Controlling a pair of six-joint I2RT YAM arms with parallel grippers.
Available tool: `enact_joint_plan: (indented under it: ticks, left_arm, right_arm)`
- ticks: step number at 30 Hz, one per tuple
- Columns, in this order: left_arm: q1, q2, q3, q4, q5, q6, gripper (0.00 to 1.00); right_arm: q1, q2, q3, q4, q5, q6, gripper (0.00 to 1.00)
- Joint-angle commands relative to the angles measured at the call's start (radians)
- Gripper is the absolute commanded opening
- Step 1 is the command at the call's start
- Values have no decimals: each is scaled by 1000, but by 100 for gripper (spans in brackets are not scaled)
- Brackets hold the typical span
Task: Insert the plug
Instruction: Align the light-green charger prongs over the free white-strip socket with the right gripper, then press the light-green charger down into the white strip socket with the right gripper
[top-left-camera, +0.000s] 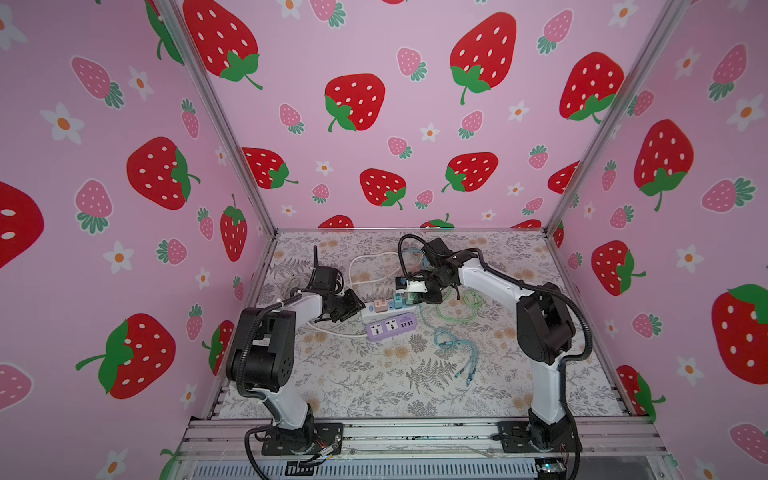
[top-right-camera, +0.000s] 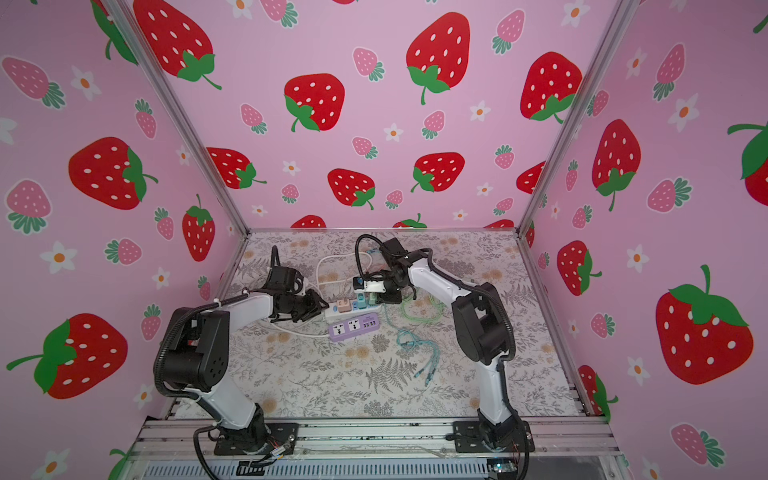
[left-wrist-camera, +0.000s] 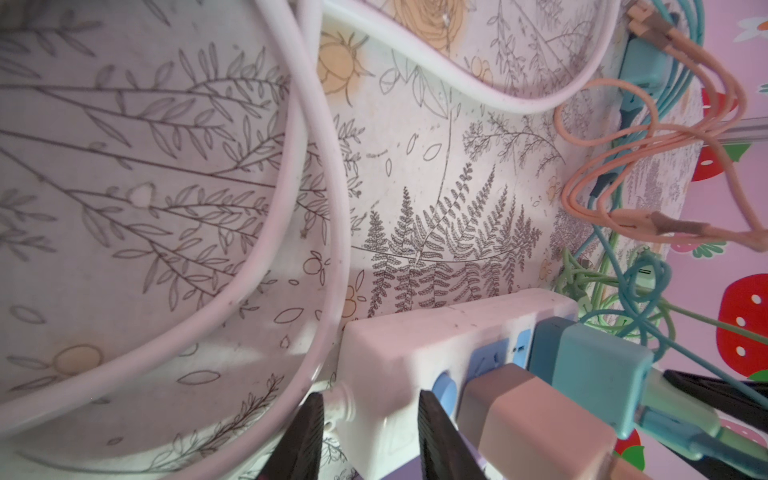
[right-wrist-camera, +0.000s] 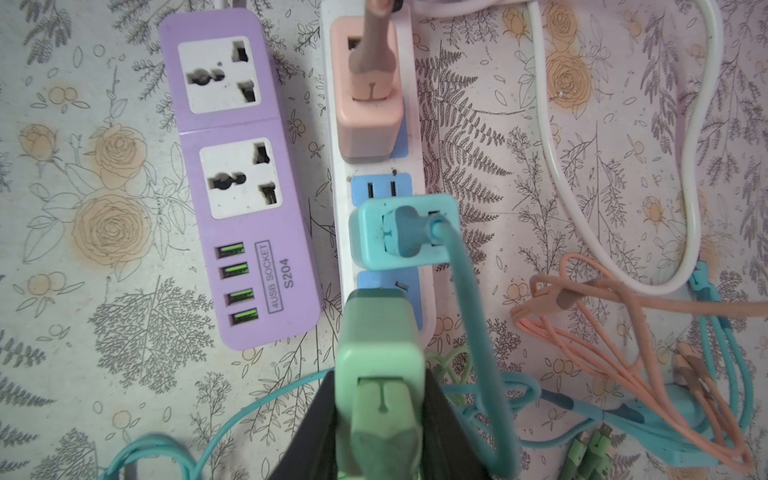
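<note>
A white power strip lies on the flowered mat beside a purple one. A pink plug and a teal plug sit in it, with a free blue socket between them. My right gripper is shut on a green plug, held over the blue socket at the strip's far end; whether its pins are seated is hidden. My left gripper stands open at the cord end of the white strip. Both top views show the left gripper and right gripper at opposite ends.
The strip's white cord loops behind it. Green cable and teal cables trail to the right and toward the front. An orange cable bundle lies beyond the strip. Pink strawberry walls close in three sides.
</note>
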Motion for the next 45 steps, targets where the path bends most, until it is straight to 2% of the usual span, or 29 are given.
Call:
enact_joint_plan:
  ticks: [1,20,45]
  left_arm:
    - [-3,19,30,-7,-12,16,40]
    - [1,6,35,-13,-7,19,40]
    - [5,-2,27,3,7,44,40]
  right_arm:
    - [8,26,3,-18,-33,-9,0]
    - [25,87,57,-49,67,-16,0]
    - [47,270,288,-224,177,-35,0]
